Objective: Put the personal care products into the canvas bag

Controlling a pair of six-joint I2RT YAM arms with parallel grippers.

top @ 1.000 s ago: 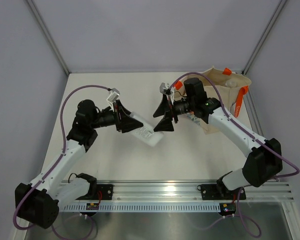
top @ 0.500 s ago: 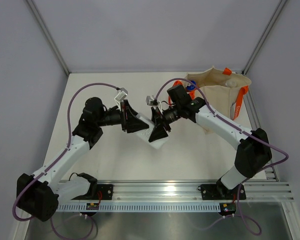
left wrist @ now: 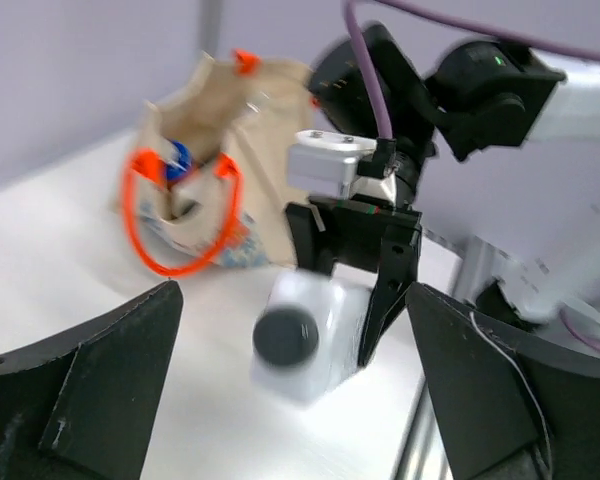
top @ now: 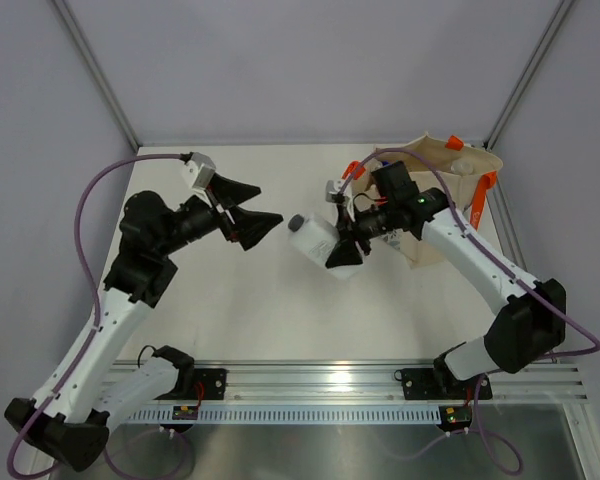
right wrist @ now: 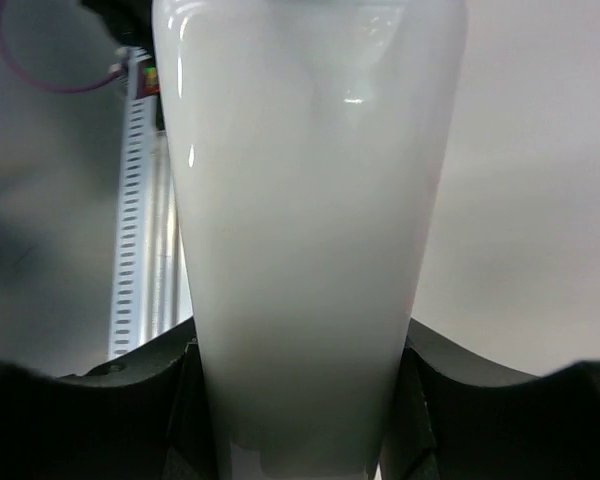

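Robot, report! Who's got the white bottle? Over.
Right gripper shut on white bottle. Left gripper open, empty. Canvas bag open behind right arm; nothing seen blocking.

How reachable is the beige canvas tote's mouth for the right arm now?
Likely reachable: the right fingers, shut on the white flat bottle with black cap, sit just beside the beige canvas tote. Its mouth looks open toward them, with nothing between.

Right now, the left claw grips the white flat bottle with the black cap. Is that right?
No: the right claw grips the white flat bottle with the black cap; the left claw hangs open, as the top external view shows.
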